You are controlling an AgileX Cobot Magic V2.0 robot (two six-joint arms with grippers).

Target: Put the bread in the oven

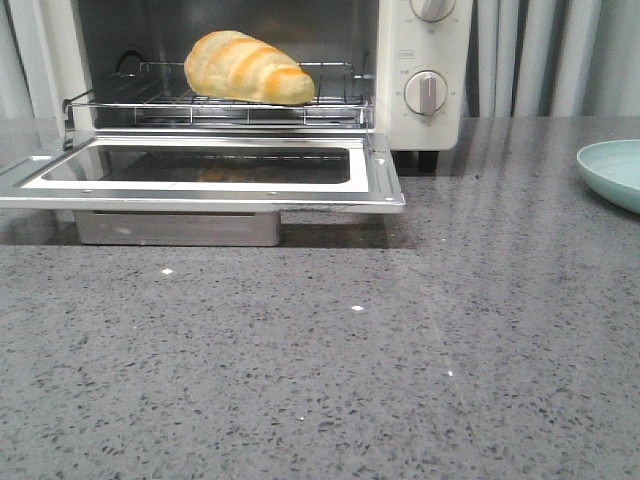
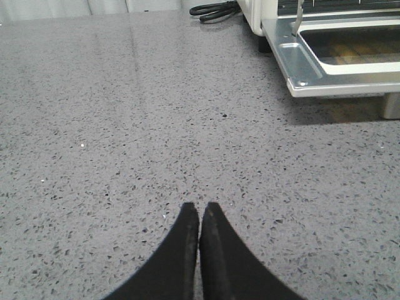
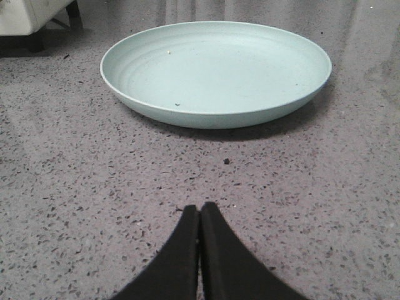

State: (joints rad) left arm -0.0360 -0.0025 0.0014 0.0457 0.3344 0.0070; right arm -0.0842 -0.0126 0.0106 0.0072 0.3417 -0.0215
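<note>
Nearest is a wide stretch of grey speckled tabletop (image 1: 400, 380) with nothing standing on it. Neither arm shows in the front view. Each wrist view shows its own gripper low over the stone: the left gripper (image 2: 200, 215) has its two black fingers pressed together, holding nothing, and the right gripper (image 3: 200, 215) is the same, fingers shut tip to tip and empty.

Just beyond the right gripper lies a pale green plate (image 3: 156, 106), shallow and bare apart from a crumb or two. From the front it sits at the far right edge of the tabletop, well apart from the oven.

Further back on the left, the oven (image 1: 425, 135) stands with its door (image 1: 385, 185) dropped flat toward the viewer, the glass window facing up. A metal tray (image 1: 180, 228) sits beneath the door. Two round knobs (image 1: 427, 92) are stacked on the cream panel at the right of the opening. In the left wrist view a black cord (image 2: 215, 9) is coiled on the tabletop just beside the oven.

Inside the opening, the bread (image 1: 248, 68) rests on the wire rack (image 1: 150, 100), which is drawn partway forward. Its long axis runs left to right across the oven. The fat, pale, rounded end is on the left, and the darker orange tapered end points right and slightly toward the near side. It lies flat on the wires.
</note>
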